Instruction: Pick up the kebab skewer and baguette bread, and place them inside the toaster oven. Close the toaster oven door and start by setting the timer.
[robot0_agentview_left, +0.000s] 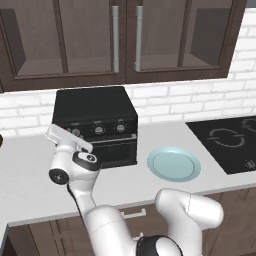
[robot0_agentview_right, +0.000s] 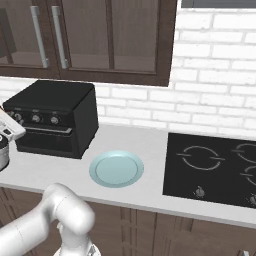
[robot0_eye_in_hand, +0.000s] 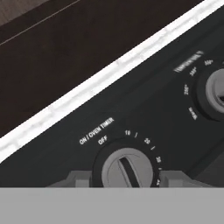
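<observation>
Jaws astride timer knob (robot0_eye_in_hand: 127, 168)

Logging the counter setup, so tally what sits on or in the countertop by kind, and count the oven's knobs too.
Toaster oven: 1
Plate, pale blue: 1
Cooktop, black, set into the counter: 1
Total: 3
Knobs on the oven's front panel: 3

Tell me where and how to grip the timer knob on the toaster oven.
Grip the timer knob by its round rim, one fingertip on each side, coming straight at the toaster oven front panel. The knob sticks out from the flat panel, and the tips already flank it; the raised bar across its face is narrower.
</observation>
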